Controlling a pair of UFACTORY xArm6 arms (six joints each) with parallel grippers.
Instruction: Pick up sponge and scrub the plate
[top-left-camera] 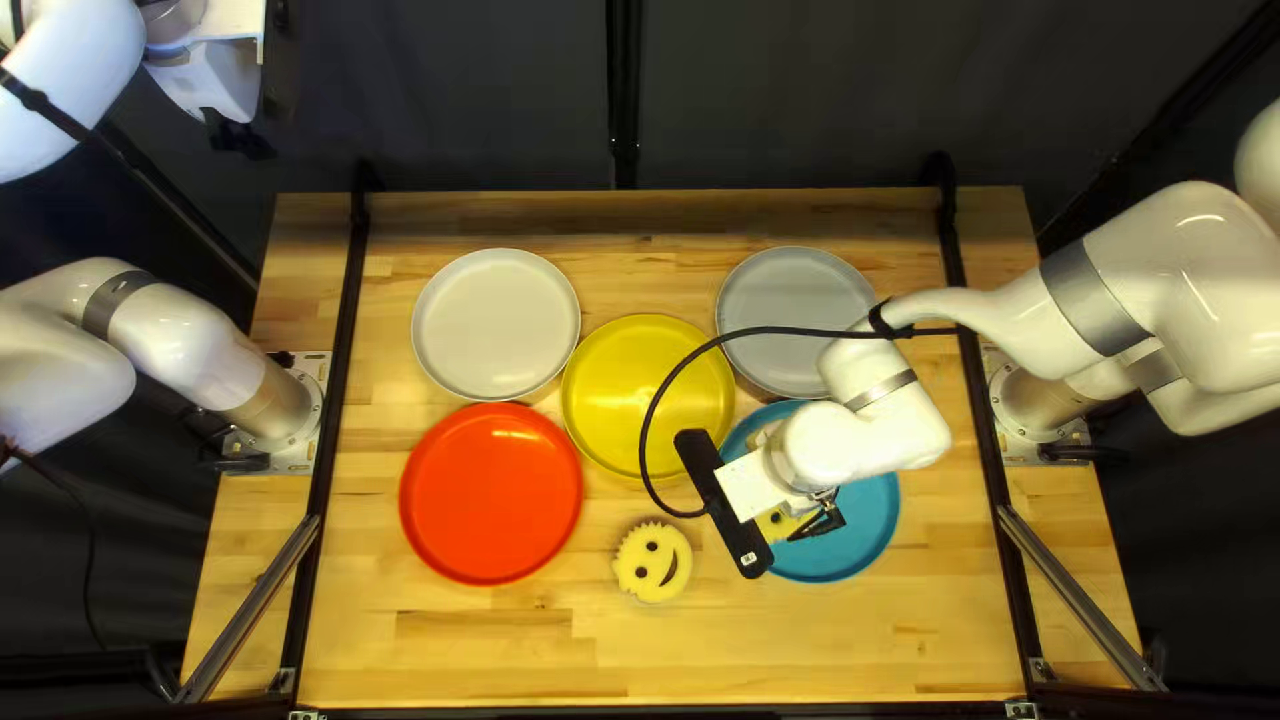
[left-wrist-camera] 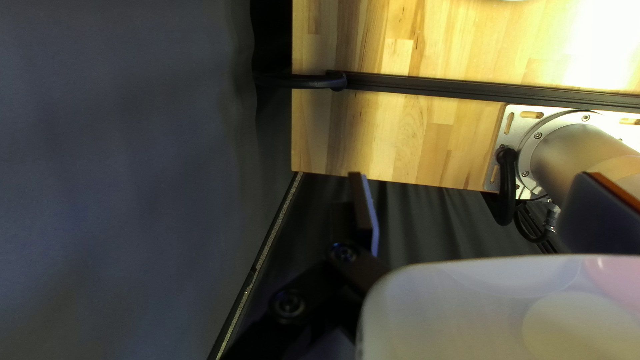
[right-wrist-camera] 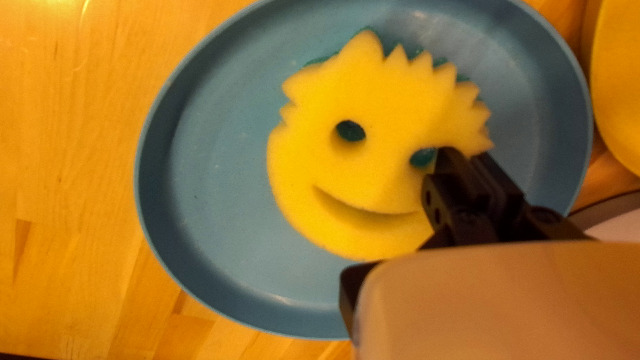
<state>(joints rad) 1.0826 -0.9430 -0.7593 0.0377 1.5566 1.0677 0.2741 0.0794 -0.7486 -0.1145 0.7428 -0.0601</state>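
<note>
Our right pincer (right-wrist-camera: 465,157), nearly closed, pinches the sponge (right-wrist-camera: 360,160) by one side; directly under it lies the blue plate (right-wrist-camera: 213,173) for scrubbing.

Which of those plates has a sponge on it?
The blue plate: a yellow smiley sponge lies on it. I see none on the white plate, grey plate, yellow plate or red plate.

text, labels, numbers, signs | none readable | all views
</note>
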